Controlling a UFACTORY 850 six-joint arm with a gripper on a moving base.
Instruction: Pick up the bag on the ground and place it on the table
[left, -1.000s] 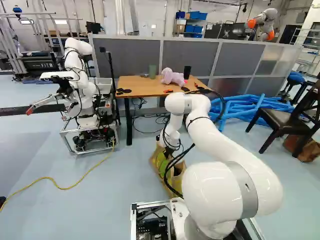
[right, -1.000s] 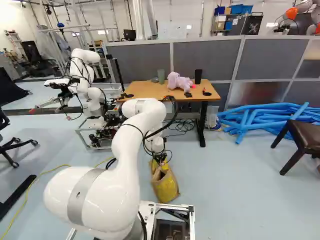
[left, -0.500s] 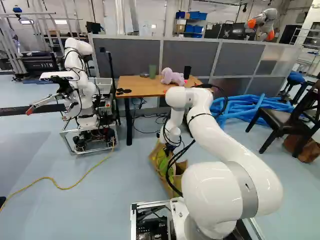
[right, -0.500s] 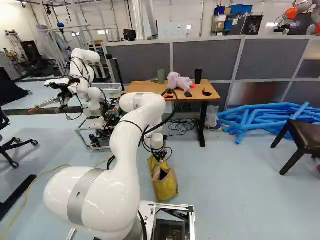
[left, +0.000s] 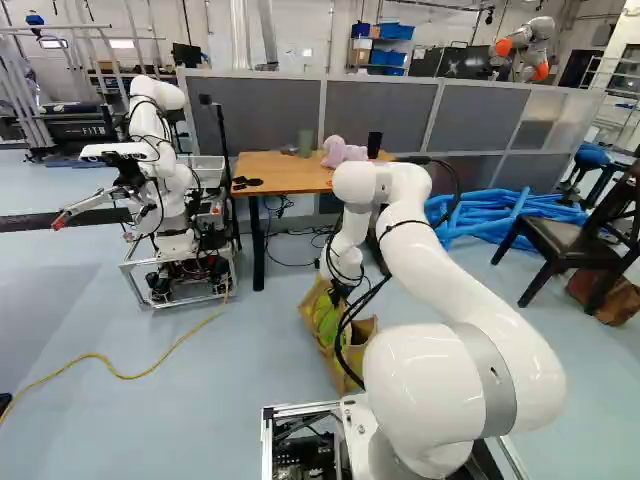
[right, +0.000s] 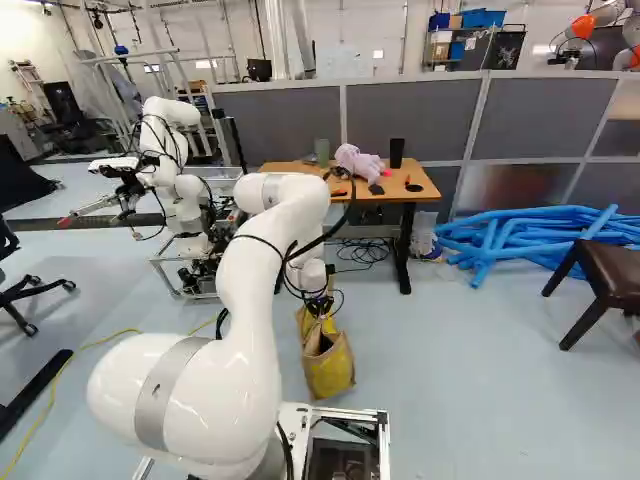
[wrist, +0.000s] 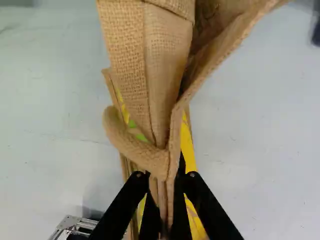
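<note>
Pale-blue floor (right: 460, 400) runs beneath the desk (right: 285, 174), the white arm (right: 250, 300) and, low down, the burlap bag (right: 331, 373), possibly just clear of it. The gripper (wrist: 164, 177) is clenched on the bag's bunched cloth. Uneven folds could slip under load; too low a carry could snag the bag on the desk's edge.

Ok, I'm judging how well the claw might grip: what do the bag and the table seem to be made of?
The bag looks like burlap or jute, rough and matt: the wrist view shows its coarse weave. The table has a smooth, orange-brown top, either wood or wood-look laminate; its slim, straight black legs suggest painted metal.
</note>
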